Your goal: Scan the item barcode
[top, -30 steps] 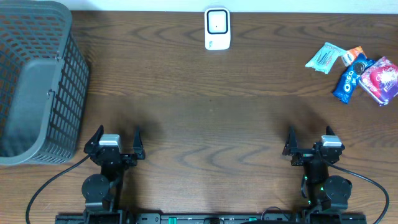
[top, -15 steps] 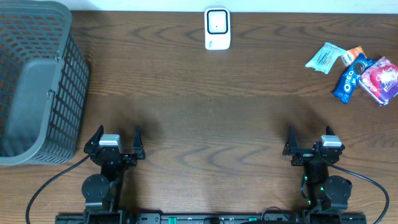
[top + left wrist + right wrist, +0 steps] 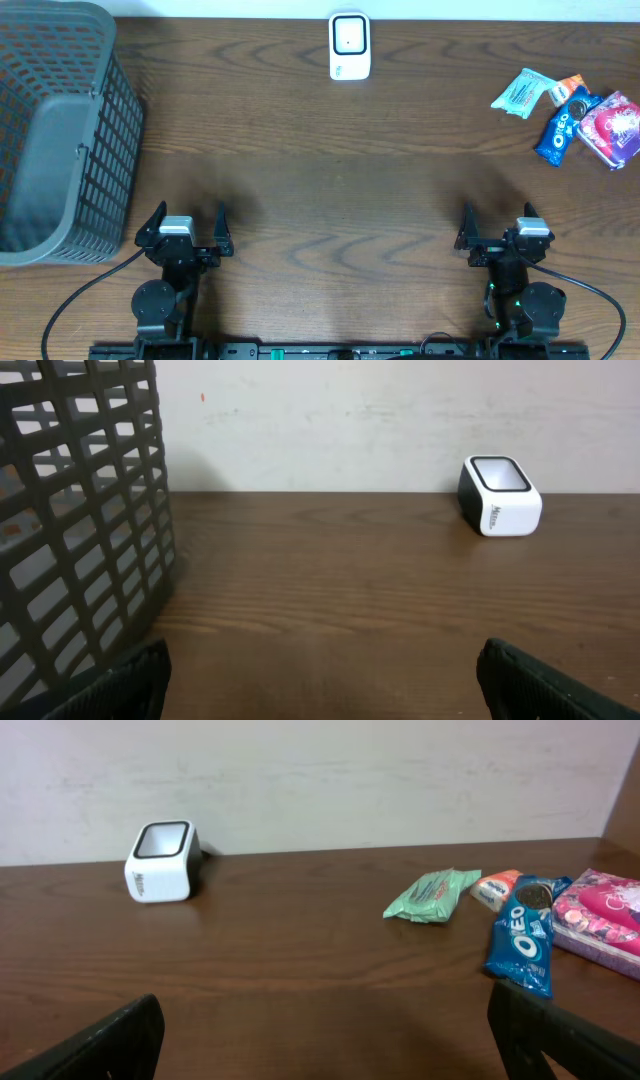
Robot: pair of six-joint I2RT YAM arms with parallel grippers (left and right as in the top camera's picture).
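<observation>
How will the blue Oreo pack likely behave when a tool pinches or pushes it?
The Oreo pack looks like a glossy film wrapper, so probably light and slippery. Lying flat, it should slide, not roll. Pushed rightward, it may nudge the pink packet beside it.

Mock shop checkout: scanner [image 3: 349, 45], basket [image 3: 60, 130], snacks [image 3: 562, 125]

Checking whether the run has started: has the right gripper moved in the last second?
No. The right gripper sits at the same spot relative to the scanner, jaws open.

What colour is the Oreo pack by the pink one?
Blue, with white lettering. The Oreo pack shows best in the right wrist view, lying beside the pink pack.
</observation>
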